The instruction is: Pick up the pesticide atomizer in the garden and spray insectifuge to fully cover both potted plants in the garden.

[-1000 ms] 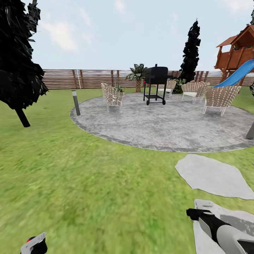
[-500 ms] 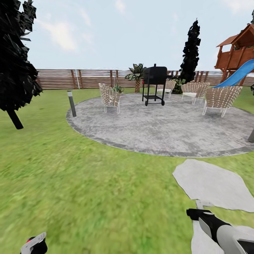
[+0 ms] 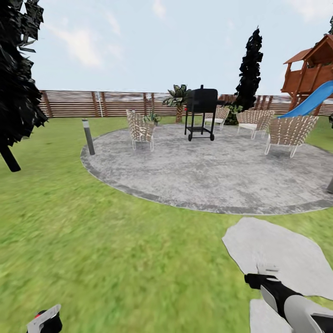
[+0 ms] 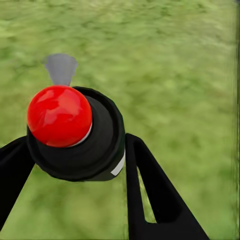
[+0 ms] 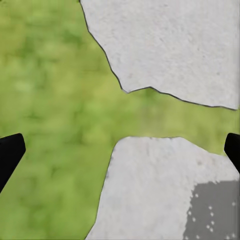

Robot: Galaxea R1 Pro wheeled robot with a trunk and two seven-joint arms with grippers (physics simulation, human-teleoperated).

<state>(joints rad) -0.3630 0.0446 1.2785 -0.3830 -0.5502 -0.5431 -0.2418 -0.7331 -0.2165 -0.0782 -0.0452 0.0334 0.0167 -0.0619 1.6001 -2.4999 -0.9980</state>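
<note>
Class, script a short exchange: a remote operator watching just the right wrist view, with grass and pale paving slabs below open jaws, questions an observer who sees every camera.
Operator: Is my left arm carrying anything?
Observer: Yes. The left gripper has its jaws closed on the atomizer, a black body with a red cap.
Operator: What lies ahead of the robot?
Observer: A round stone patio with a black grill and wicker chairs, backed by a slatted wooden fence.
</note>
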